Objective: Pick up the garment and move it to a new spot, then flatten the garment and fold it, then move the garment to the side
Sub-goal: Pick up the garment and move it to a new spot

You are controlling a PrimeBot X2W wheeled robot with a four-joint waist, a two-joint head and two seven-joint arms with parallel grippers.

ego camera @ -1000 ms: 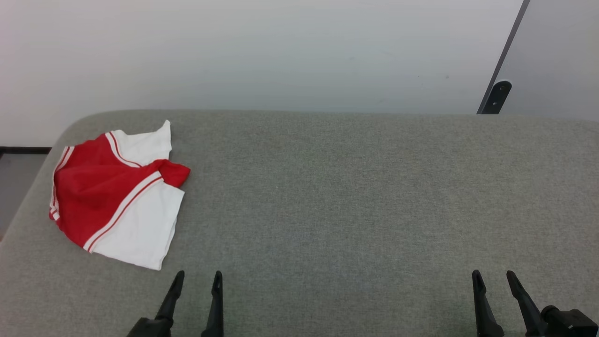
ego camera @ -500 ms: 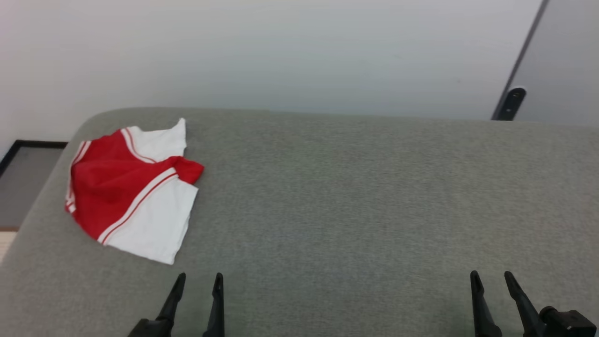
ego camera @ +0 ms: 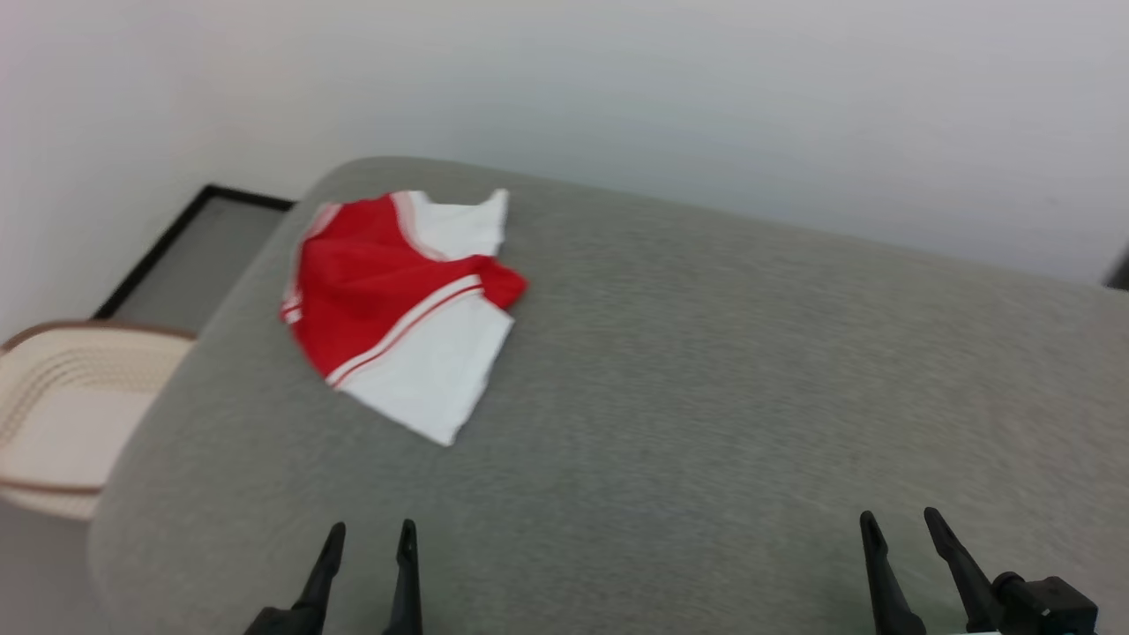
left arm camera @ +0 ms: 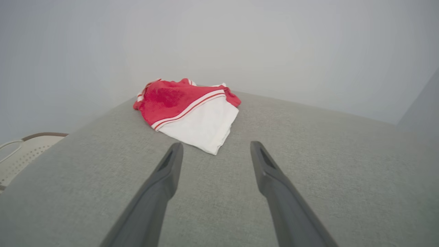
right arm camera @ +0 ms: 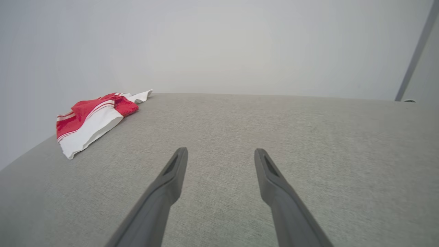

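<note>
Left gripper (ego camera: 370, 532) low, jaws apart, holding nothing, fingers pointing forward; right gripper (ego camera: 900, 520) same pose, jaws apart, also holding nothing.

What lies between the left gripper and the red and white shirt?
Bare grey padded surface, nothing else, between the left gripper and the garment, in the head view.

The left tool (left arm camera: 216, 145) has its fingers spread wide, holding nothing — tips just short of the crumpled red-and-white T-shirt (left arm camera: 187, 109) on the grey fabric worktop (left arm camera: 325, 154). Left of the T-shirt, past the edge — a cream basket (left arm camera: 24, 154).
</note>
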